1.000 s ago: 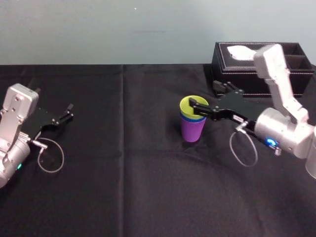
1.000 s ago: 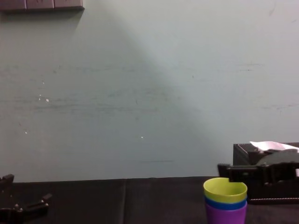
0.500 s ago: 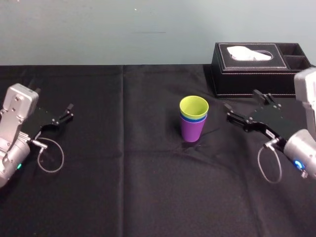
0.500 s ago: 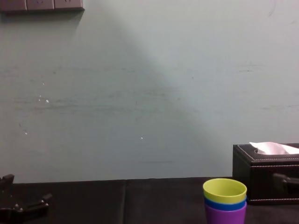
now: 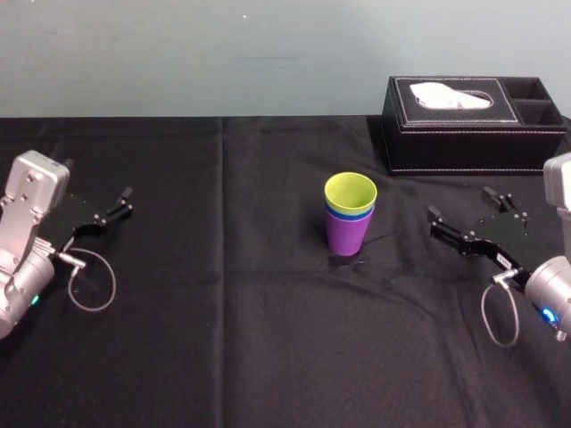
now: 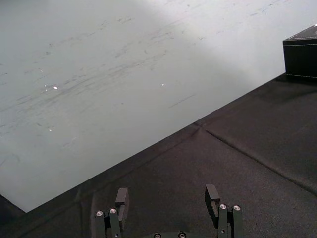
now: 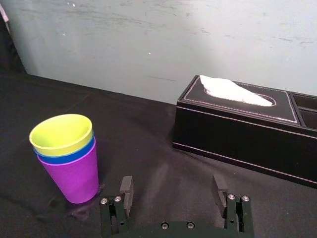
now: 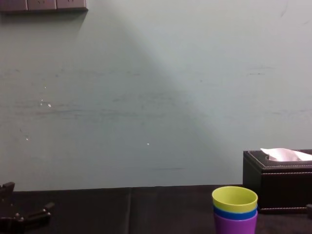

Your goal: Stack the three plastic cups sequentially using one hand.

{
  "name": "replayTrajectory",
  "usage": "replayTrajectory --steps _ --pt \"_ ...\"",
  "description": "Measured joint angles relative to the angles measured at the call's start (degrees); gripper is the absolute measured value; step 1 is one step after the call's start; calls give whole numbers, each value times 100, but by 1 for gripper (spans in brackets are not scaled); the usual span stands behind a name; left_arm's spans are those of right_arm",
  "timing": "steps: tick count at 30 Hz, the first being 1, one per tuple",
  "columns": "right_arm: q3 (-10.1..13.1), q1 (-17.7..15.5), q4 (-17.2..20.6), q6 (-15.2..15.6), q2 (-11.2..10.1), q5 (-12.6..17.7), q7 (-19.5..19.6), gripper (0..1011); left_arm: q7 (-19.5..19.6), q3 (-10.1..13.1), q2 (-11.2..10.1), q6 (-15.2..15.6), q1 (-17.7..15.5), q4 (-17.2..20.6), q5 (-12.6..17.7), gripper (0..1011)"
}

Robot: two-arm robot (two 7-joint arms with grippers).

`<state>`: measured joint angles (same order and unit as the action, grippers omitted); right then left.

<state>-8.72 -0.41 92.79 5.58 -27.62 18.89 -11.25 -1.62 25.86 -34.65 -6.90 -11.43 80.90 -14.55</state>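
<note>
"When you looked across the black-draped bench, what was nearest?"

"Both grippers, one at each near side. On the robot's left, the left gripper sat at the bench's edge, well apart from everything else. Its jaws were spread with nothing between them, and its wrist view showed bare cloth through the gap. On the robot's right, the right gripper pointed toward the middle of the bench, near the cups but clear of them. Its jaws were spread wide too, and they held nothing."

"And the three cups?"

"They stood nested in one upright stack near the bench's middle, mouths up. At the bottom was the purple cup, resting on the cloth. Inside it sat the blue cup, visible as a narrow band. On top was the yellow-green cup, seated in the blue one, its rim the highest. Nothing touched the stack. From the right wrist view it stood to the left of the open jaws, not between them."

"What lay beyond?"

"Farther back on the right was a black tissue box with pale stitching. A white tissue poked from its slot, and there were open compartments at its right end. Behind everything was a pale blue-green wall."
</note>
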Motion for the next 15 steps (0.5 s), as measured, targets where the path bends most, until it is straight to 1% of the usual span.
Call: replayTrajectory --steps 15 --pt "-10 -6 45 -6 -19 3 2 1003 0 0 0 0 0 0 0 1011"
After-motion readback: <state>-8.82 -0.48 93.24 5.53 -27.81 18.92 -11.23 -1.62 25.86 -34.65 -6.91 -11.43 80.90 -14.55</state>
